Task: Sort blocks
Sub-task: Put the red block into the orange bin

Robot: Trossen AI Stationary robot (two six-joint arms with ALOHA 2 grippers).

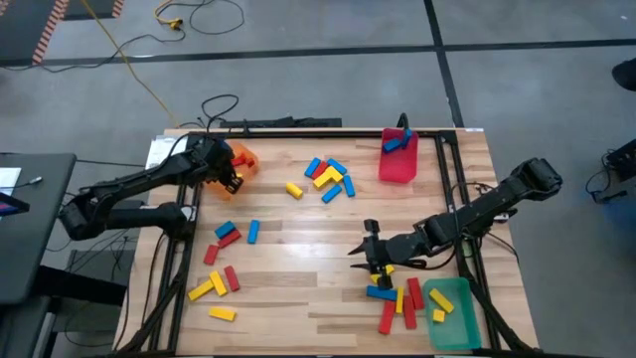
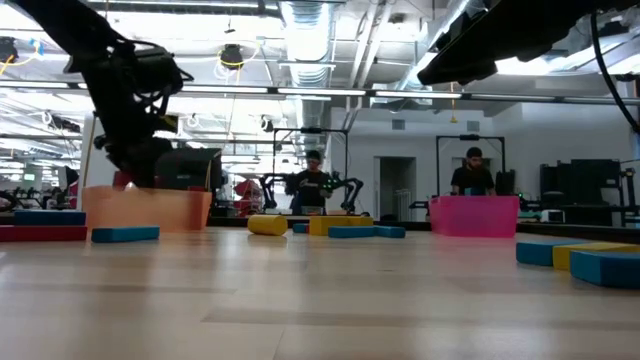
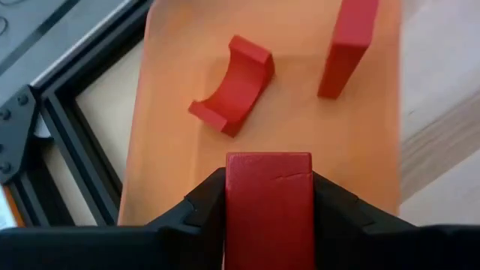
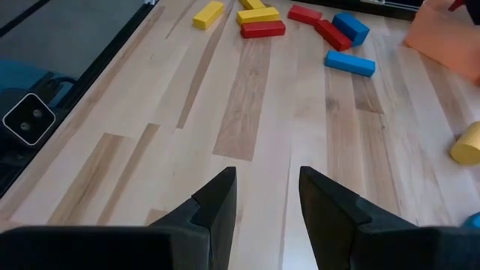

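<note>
The wooden table (image 1: pixel 298 288) carried the whole job, with dark frame rails at its sides and loose blocks (image 1: pixel 329 177) in red, blue and yellow scattered across it — 1 cluster near the middle, others toward the near edge.

3 bins stood on it: orange (image 1: pixel 241 158) at the far left, red (image 1: pixel 397 159) at the far right with blue blocks inside, green (image 1: pixel 452 311) at the near right holding yellow. That pairing suggests each bin takes 1 colour.

The left gripper (image 3: pixel 268 196) hung over the orange bin, fingers clamped on a red block (image 3: pixel 268 202); 2 red pieces already lay inside, so a drop there looks intended.

The right gripper (image 4: pixel 266 196) hung well above bare wood near the green bin, fingers apart and empty — probably between picks.

Beyond the table, a workshop with ceiling lights and 2 people standing far off.
</note>
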